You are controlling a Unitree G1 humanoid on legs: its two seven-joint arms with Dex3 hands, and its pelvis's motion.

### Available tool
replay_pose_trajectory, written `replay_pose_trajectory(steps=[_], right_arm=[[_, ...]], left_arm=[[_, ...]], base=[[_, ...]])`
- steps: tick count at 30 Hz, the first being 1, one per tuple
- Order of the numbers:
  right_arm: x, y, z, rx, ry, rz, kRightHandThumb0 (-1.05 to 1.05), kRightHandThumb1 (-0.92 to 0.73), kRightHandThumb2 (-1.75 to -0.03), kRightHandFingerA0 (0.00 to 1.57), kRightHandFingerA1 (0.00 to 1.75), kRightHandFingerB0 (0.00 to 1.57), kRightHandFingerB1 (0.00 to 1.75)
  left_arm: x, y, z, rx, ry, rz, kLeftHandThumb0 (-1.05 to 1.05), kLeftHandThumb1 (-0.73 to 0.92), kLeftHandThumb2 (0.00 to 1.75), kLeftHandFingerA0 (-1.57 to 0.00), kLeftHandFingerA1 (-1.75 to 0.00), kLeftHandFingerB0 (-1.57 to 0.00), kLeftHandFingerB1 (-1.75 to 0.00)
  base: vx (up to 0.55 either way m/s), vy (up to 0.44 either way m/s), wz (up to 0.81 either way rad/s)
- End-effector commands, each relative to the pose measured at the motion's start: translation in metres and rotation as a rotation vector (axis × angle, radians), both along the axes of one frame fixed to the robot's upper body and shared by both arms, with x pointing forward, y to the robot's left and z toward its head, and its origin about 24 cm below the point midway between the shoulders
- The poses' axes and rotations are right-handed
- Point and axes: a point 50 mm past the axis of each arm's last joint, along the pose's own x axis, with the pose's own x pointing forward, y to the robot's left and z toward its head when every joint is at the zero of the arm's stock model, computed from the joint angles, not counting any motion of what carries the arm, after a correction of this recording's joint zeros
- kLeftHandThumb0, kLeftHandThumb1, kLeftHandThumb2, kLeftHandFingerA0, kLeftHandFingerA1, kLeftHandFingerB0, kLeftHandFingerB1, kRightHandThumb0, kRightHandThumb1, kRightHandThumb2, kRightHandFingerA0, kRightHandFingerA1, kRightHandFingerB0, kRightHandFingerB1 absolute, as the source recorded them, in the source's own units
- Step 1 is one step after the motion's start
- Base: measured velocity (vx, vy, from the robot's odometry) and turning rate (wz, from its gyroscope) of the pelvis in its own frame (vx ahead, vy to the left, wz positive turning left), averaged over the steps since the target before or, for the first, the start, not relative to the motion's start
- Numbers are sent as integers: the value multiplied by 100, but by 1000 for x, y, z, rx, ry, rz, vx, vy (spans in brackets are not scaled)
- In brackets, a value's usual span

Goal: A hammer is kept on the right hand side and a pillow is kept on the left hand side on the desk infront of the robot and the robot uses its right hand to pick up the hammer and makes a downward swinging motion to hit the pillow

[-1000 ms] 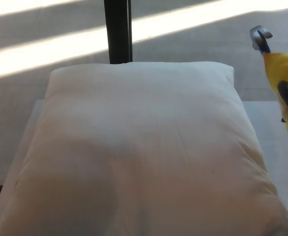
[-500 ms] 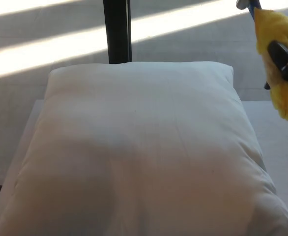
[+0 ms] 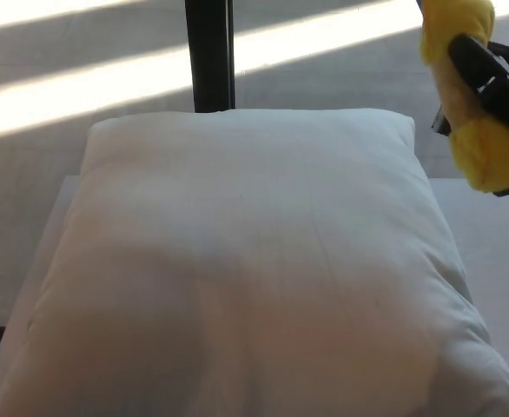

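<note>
1. The pillow is white and large, and it lies flat on the pale desk. It covers most of the desk and fills the middle and the lower part of the head view.
2. The right hand is black and it is at the upper right corner, raised above the far right corner of the pillow and not touching it.
3. Its fingers are wrapped around the yellow handle of the hammer, so the hand is grasping the hammer.
4. The handle stands nearly upright, a little tilted. Its upper end goes out of the picture at the top edge, so the head of the hammer is not visible.
5. The left hand does not appear in the view.
6. Behind the pillow a dark vertical post stands, and bright bands of sunlight cross the floor.
</note>
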Motion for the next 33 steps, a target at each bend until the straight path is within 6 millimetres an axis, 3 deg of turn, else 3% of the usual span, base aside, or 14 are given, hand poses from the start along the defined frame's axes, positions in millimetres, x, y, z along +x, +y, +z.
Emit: replay_pose_trajectory(steps=[1, 3, 7, 10, 13, 14, 15, 18, 19, 23, 24, 27, 29, 33], right_arm=[[-34, 44, 67, 85, -113, 429, -32, -55, -120, 99, 175, 80, 161], [-35, 40, 74, 92, -155, 447, -35, -63, -107, 99, 175, 77, 164], [-38, 36, 86, 119, -184, 428, -33, -60, -109, 99, 175, 83, 155], [-39, 40, 83, 77, -180, 435, -30, -62, -106, 98, 175, 78, 160], [-37, 57, 39, 53, -33, 480, -26, -47, -124, 102, 175, 83, 154], [-40, 62, 25, -5, -4, 474, -29, -49, -116, 104, 175, 86, 154], [-43, 66, 10, -71, 28, 477, -34, -54, -112, 100, 175, 78, 164], [-48, 70, -16, -110, 101, 487, -32, -52, -118, 102, 175, 73, 171], [-55, 72, -65, -210, 230, 466, -33, -53, -126, 102, 175, 70, 174], [-61, 66, -105, -269, 357, 457, -35, -59, -120, 103, 175, 70, 168], [-62, 62, -116, -298, 391, 438, -37, -65, -107, 106, 175, 73, 165], [-69, 31, -173, -418, 535, 342, -32, -58, -123, 103, 175, 67, 172], [-70, 24, -183, -433, 556, 330, -33, -51, -132, 106, 175, 75, 175], [-71, 8, -199, -513, 603, 261, -36, -57, -124, 106, 175, 73, 174]], left_arm=[[22, 6, 16, -16, -179, -28, -64, 60, 58, -70, -55, -64, -45], [20, 4, 15, -10, -176, -52, -63, 61, 59, -68, -59, -63, -46], [14, 6, 12, -18, -152, 8, -60, 61, 58, -70, -56, -62, -46], [13, 6, 11, -35, -159, 27, -58, 60, 59, -69, -55, -62, -46], [14, 5, 12, -28, -156, -4, -60, 61, 59, -72, -57, -62, -46], [17, 5, 12, -27, -160, -10, -60, 61, 59, -70, -56, -62, -46], [18, 4, 13, -28, -166, -17, -60, 61, 59, -71, -57, -61, -46], [22, 3, 13, -31, -175, -19, -60, 60, 59, -72, -57, -63, -46], [25, 2, 15, -24, -188, -65, -64, 60, 59, -72, -57, -64, -46], [28, 1, 16, -31, -202, -63, -63, 60, 59, -74, -57, -65, -45], [29, 1, 16, -35, -208, -60, -62, 59, 58, -78, -58, -67, -46], [35, 1, 18, -39, -227, -65, -62, 60, 58, -75, -57, -67, -45], [37, 1, 19, -34, -226, -61, -63, 59, 58, -74, -57, -66, -45], [38, 2, 20, -29, -224, -73, -62, 61, 59, -73, -58, -66, -45]], base=[[0, 0, 0], [0, 0, 0], [0, 0, 0], [0, 0, 0], [0, 0, 0], [0, 0, 0], [0, 0, 0], [0, 0, 0], [0, 0, 0], [0, 0, 0], [0, 0, 0], [0, 0, 0], [0, 0, 0], [0, 0, 0]])
